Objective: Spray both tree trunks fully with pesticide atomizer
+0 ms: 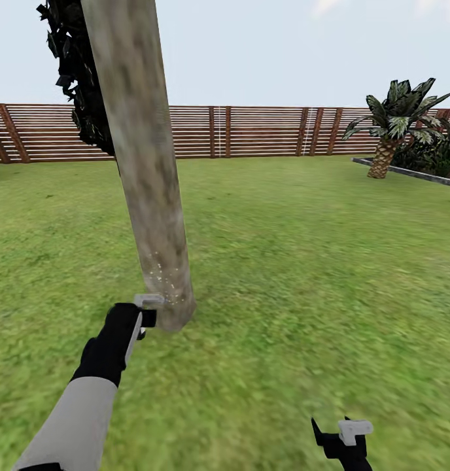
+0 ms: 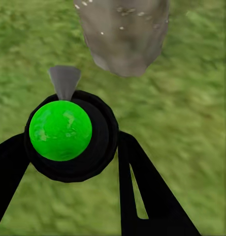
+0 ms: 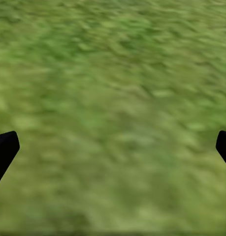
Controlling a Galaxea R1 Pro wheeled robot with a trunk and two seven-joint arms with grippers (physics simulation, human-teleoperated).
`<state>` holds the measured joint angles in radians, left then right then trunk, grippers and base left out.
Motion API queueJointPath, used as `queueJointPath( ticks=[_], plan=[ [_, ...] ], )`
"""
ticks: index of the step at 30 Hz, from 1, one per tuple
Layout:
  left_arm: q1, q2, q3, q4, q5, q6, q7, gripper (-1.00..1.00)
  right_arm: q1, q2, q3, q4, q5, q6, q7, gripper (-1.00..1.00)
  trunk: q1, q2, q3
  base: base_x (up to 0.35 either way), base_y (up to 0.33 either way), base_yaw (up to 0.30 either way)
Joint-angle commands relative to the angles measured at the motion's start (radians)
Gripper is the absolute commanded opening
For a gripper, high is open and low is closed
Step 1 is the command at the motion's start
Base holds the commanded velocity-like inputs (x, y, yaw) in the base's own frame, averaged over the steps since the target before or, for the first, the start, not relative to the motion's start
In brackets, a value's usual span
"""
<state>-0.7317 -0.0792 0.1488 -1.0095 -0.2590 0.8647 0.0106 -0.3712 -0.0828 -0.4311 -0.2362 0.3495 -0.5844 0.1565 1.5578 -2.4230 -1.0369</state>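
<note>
Green lawn (image 1: 303,261) fills the ground out to a brown slatted fence (image 1: 251,131) at the far side, with a palm (image 1: 395,124) at the far right.

At the near left, the pesticide atomizer (image 2: 68,132) is clamped in the left gripper (image 1: 141,320); in the left wrist view it is seen from above as a dark round body with a bright green top, held between two black fingers (image 2: 142,182), its grey nozzle (image 2: 64,81) pointed toward the tree trunk (image 1: 143,163). In the head view the nozzle end is held just beside the base of the trunk, where pale specks are scattered over the bark, judged to be spray. A dark leaf mass (image 1: 74,72) is seen behind the trunk at the upper left. The right gripper (image 1: 346,438) hangs low at the near right, well apart from the tree, with its fingertips (image 3: 4,147) spread wide over bare grass and nothing between them.

The step in hand is judged to be the spraying of this trunk. Only the lowest part looks speckled, so the nozzle would best be kept aimed squarely at the bark and raised steadily up the column, and other sides of the trunk may also need to be reached. The grip should be kept firm so the bottle is not tilted off target.

No brand, label or readable writing can be made out anywhere.
</note>
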Motion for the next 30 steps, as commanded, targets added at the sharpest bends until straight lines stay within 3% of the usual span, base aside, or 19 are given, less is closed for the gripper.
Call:
queueJointPath(
  ticks=[1,4,6,15,25,30],
  plan=[
    [-0.001,-0.014,-0.004,-0.013,0.001,0.01,0.0,-1.0,0.0,0.0,0.0,0.0,0.0,0.0,0.0,1.0,0.0,0.0,0.0,0.0,0.0,0.0],
    [-0.003,-0.047,-0.008,-0.058,0.003,0.051,0.0,-1.0,0.0,0.0,0.0,0.0,0.0,0.0,0.0,1.0,0.0,0.0,0.0,0.0,0.0,0.0],
    [-0.007,-0.054,-0.011,-0.098,0.005,0.063,0.0,-1.0,0.0,0.0,0.0,0.0,0.0,0.0,0.0,1.0,0.0,0.0,0.0,0.0,0.0,0.0],
    [-0.01,-0.034,-0.018,-0.132,0.007,0.122,0.0,-1.0,0.0,0.0,0.0,0.001,0.0,0.0,0.0,1.0,0.0,0.0,0.0,-0.121,0.046,0.0],
    [-0.096,-0.084,-0.032,-0.13,0.007,0.135,0.002,-1.0,0.0,0.0,0.0,0.0,0.0,0.0,0.0,1.0,0.0,0.0,0.0,-0.011,0.004,0.0],
    [-0.108,-0.075,-0.032,-0.132,0.006,0.138,0.003,-1.0,0.0,0.0,0.0,0.0,0.0,0.0,0.0,1.0,0.0,0.0,0.0,0.0,0.0,0.0]
  ],
)
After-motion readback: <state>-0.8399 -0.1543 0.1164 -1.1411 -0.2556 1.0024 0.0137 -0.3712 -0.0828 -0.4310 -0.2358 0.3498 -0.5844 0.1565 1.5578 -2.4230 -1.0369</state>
